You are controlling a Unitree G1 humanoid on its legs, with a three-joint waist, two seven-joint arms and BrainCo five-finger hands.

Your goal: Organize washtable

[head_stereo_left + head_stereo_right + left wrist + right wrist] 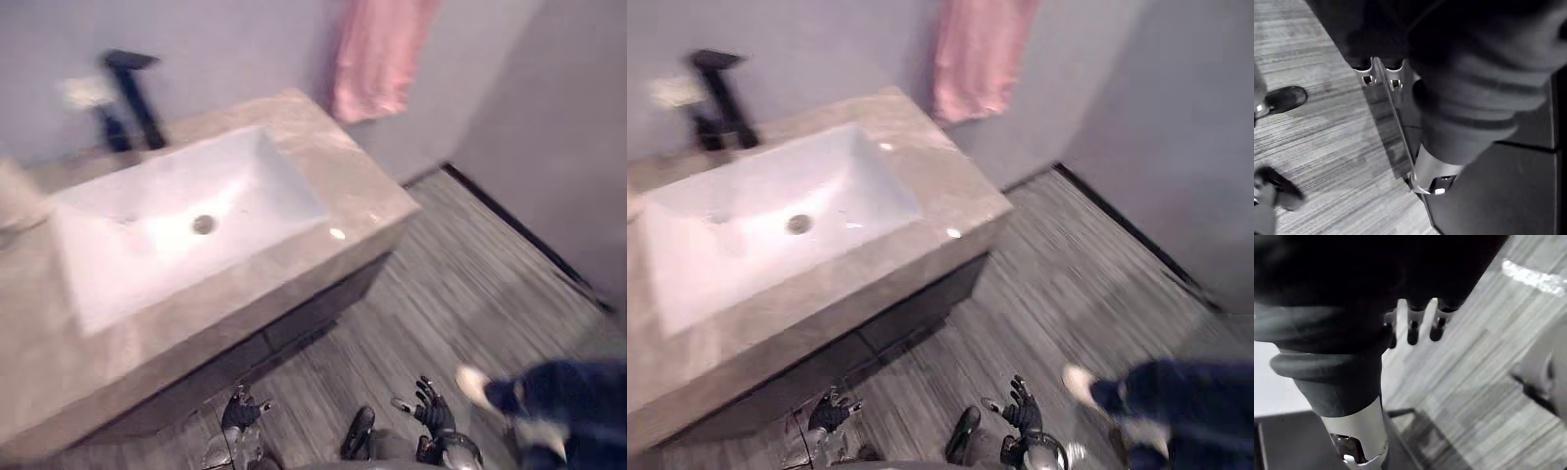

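Left eye view: washtable (362,196) lying well above and ahead, long axis slanting across, nearer the left hand (238,413) than the right hand (433,411), both released, empty.

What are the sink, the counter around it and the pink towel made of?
Sink: likely glazed ceramic, white and glossy with highlights. Counter: looks like polished beige stone or an imitation, mottled with a bright glint. Towel: soft cloth, hanging in folds.

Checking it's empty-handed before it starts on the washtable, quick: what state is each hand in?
Left hand: open, fingers relaxed, holding nothing.
Right hand: open, fingers spread, holding nothing.
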